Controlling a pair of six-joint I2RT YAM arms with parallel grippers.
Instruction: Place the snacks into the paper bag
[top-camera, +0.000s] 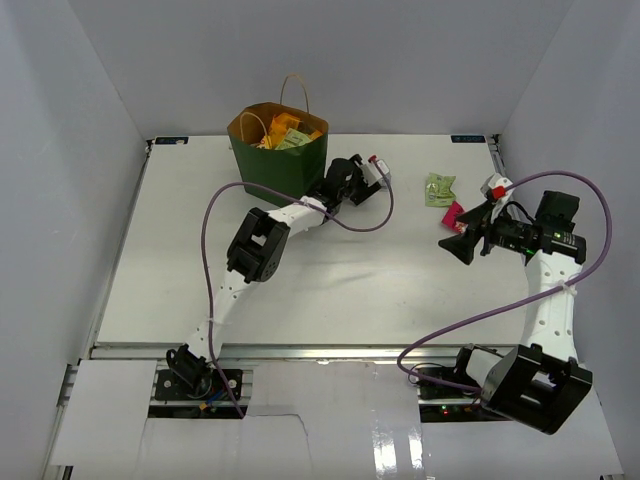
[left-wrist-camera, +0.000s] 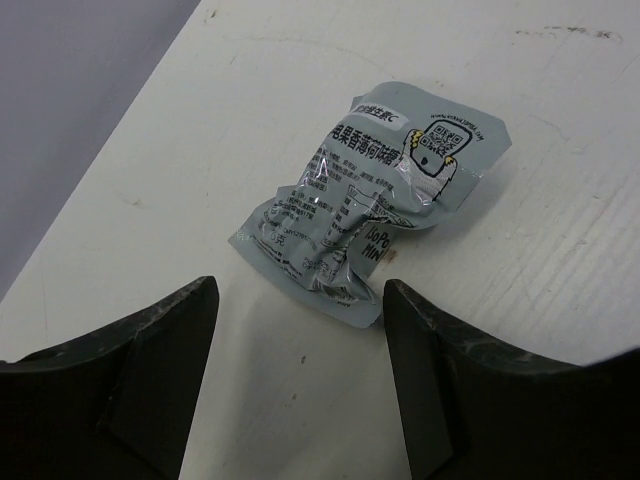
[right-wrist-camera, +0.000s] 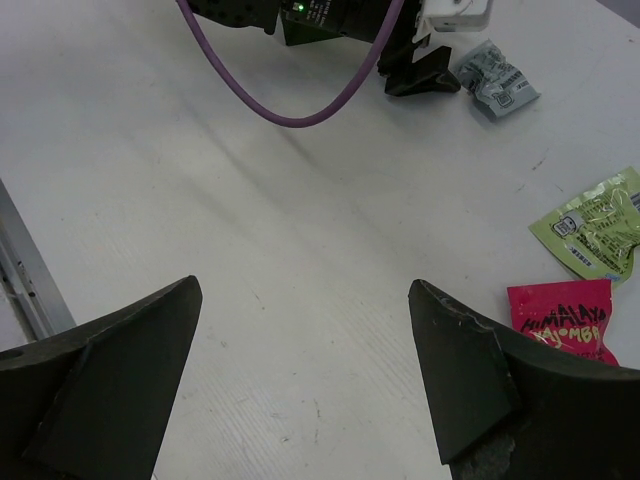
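The dark green paper bag (top-camera: 278, 165) stands upright at the back of the table, with several snacks showing in its open mouth. A grey packet (left-wrist-camera: 370, 200) lies flat on the table just ahead of my left gripper (left-wrist-camera: 300, 300), which is open with only bare table between its fingers. From the right wrist, the same grey packet (right-wrist-camera: 497, 80) lies beside the left fingertips (right-wrist-camera: 420, 75). A light-green packet (top-camera: 439, 189) and a pink-red packet (top-camera: 453, 214) lie next to my right gripper (top-camera: 462, 245). The right gripper (right-wrist-camera: 300, 300) is open and holds nothing, with the light-green packet (right-wrist-camera: 592, 222) and pink-red packet (right-wrist-camera: 560, 320) just beyond it.
The left arm's purple cable (top-camera: 350, 225) loops over the table between the bag and the left gripper. White walls enclose the table on three sides. A metal rail (top-camera: 300, 350) runs along the near edge.
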